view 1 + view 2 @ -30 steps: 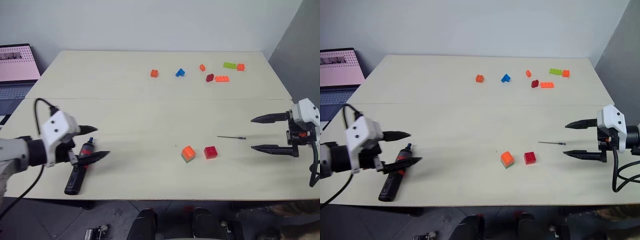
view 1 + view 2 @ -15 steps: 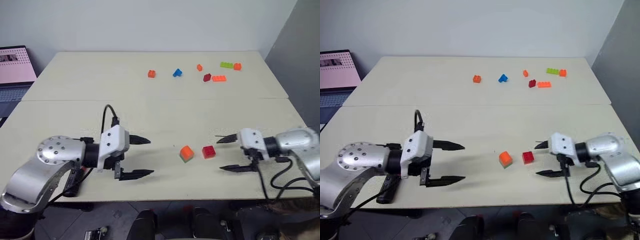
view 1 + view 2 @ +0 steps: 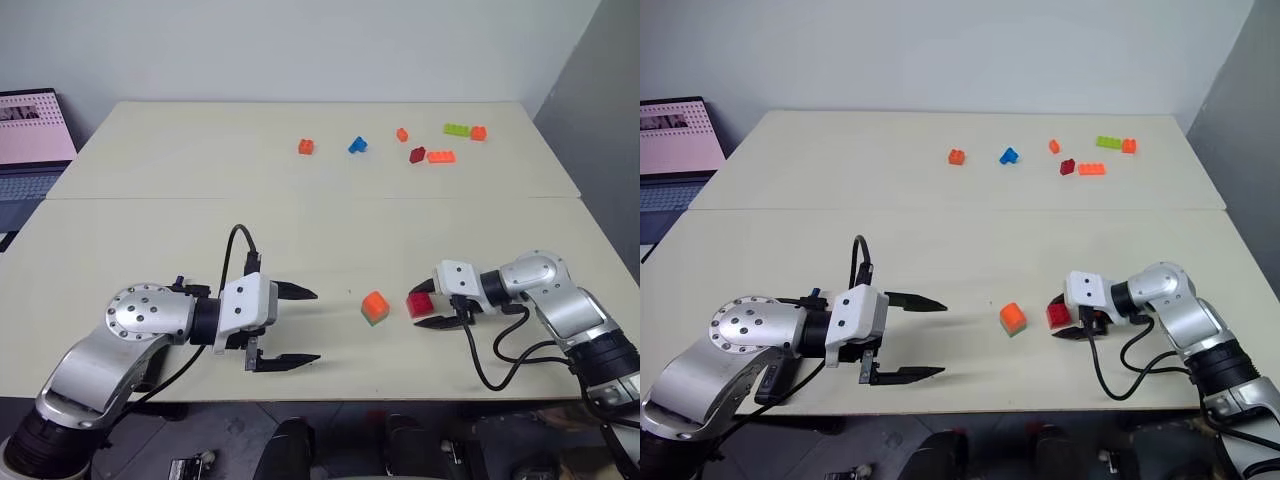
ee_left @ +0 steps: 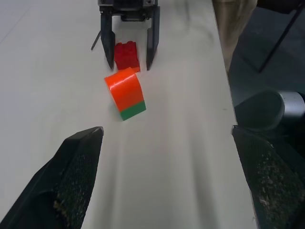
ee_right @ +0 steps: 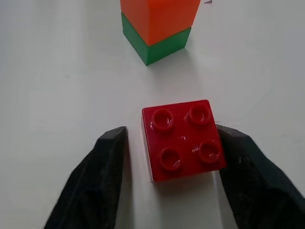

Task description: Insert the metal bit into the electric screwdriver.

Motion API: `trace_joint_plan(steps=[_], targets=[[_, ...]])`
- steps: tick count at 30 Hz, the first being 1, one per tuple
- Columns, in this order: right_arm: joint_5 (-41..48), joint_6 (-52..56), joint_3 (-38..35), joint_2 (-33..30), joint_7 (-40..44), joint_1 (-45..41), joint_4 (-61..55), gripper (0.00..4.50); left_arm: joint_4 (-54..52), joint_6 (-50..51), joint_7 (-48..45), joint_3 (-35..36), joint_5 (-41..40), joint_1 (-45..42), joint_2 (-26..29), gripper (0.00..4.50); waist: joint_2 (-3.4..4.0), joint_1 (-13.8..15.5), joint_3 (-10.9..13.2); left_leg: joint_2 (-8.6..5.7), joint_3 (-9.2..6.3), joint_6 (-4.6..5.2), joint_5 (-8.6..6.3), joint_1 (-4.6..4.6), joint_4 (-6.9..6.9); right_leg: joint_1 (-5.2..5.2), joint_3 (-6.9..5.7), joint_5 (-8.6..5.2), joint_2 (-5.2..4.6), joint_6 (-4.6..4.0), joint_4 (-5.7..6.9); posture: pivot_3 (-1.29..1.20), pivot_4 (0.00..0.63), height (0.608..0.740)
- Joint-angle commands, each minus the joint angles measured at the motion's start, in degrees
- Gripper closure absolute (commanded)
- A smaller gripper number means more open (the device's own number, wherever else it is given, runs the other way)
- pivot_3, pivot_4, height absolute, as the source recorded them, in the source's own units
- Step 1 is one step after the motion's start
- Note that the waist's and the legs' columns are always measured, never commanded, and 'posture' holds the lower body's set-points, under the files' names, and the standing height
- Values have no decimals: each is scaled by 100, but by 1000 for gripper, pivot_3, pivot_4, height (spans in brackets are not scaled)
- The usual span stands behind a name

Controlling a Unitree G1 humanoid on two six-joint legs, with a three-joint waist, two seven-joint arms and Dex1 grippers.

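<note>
On the table (image 3: 300,230), the right hand (image 3: 428,307) has moved in, half-open astride the red brick (image 3: 419,304), gripping nothing.

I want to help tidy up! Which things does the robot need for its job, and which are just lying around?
For the job:
electric screwdriver, mostly hidden under the left arm
metal bit, beside the right hand

Just lying about:
orange-and-green block
small bricks farther back
laptop
</note>
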Motion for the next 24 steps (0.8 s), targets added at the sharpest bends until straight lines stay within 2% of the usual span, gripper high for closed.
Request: trace_joint_plan(steps=[1,3,6,8,16,20,24], targets=[[75,-107,-174,-72,73,-12,-172,2585,22,-183,7,64,-115,56,-167,0,0,-3,0,1,0,0,0,0,0,0,0,0,1,0,0,0,150,740],[132,-92,-256,-81,25,68,-279,2976,145,-242,29,62,-143,22,-295,0,1,1,0,1,-2,0,0,0,0,0,-1,0,1,0,1,0,150,740],[213,-42,-473,-128,-98,198,-429,3005,236,-331,47,18,-106,-72,-458,0,0,3,0,0,-4,0,0,-1,1,1,-3,0,1,0,1,0,150,740],[402,209,-891,-180,-377,335,-595,3005,269,-401,119,-43,-70,-181,-624,0,0,11,0,-2,-3,0,0,-1,1,2,-1,0,-1,0,1,0,150,740],[440,952,-3024,-322,-2454,1508,-558,3005,436,-300,814,-386,8,-753,-1589,0,-4,88,-3,-8,-5,0,0,-5,4,10,-5,2,-3,3,-3,0,150,740],[397,1421,-3590,-99,-3424,1814,-525,3005,535,-325,801,-550,22,-921,-1819,0,-2,27,-3,-6,8,0,0,-4,5,7,-2,2,-1,3,1,0,150,740],[187,1641,-3690,78,-4191,1861,-255,3005,646,-345,708,-671,59,-1038,-1852,0,2,-32,-5,-6,20,0,1,14,2,11,14,3,4,4,5,0,150,740]])
